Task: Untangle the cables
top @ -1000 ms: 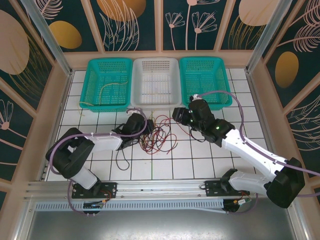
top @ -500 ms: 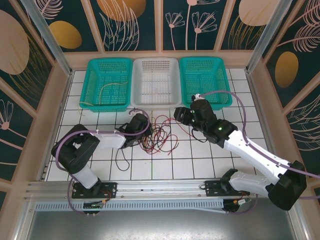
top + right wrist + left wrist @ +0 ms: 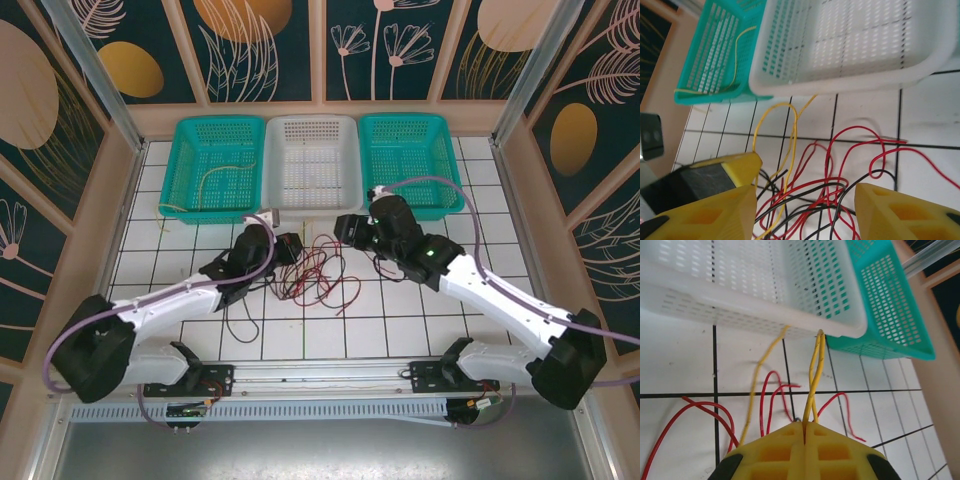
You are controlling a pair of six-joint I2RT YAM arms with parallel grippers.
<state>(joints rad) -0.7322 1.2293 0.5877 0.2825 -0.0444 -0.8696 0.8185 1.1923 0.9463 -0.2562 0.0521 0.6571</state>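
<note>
The cables (image 3: 315, 272) lie in a loose knot of red, black and yellow loops on the tiled table (image 3: 420, 320), near the middle of the overhead view, just at 6 o'clock of the white basket (image 3: 312, 160). One more yellow strand (image 3: 205, 180) lies in the teal basket (image 3: 212, 165) at 11 o'clock, apart from the knot.

The left gripper (image 3: 287, 247) sits at the knot's 10 o'clock edge with its jaws pressed together on the yellow cable (image 3: 813, 371). The right gripper (image 3: 349, 229) hangs at the knot's 1 o'clock with its jaws apart, holding nothing.

The step in hand looks like drawing the yellow cable out of the pile. The next move probably calls for a slow pull away from the knot by the left arm. Meanwhile the right gripper should come down on the red cables (image 3: 852, 150) or black cables (image 3: 807, 192) to pin them, so the whole pile does not drag along.

The left wrist view shows what the overhead one cannot. The yellow cable is a doubled strand clamped at the left gripper (image 3: 804, 426), running toward 12 o'clock to the white basket's rim (image 3: 765, 322). The right wrist view shows the gap of the right gripper (image 3: 805, 202) over the crossing loops, with the yellow loop (image 3: 791, 131) threading among the red.
</note>
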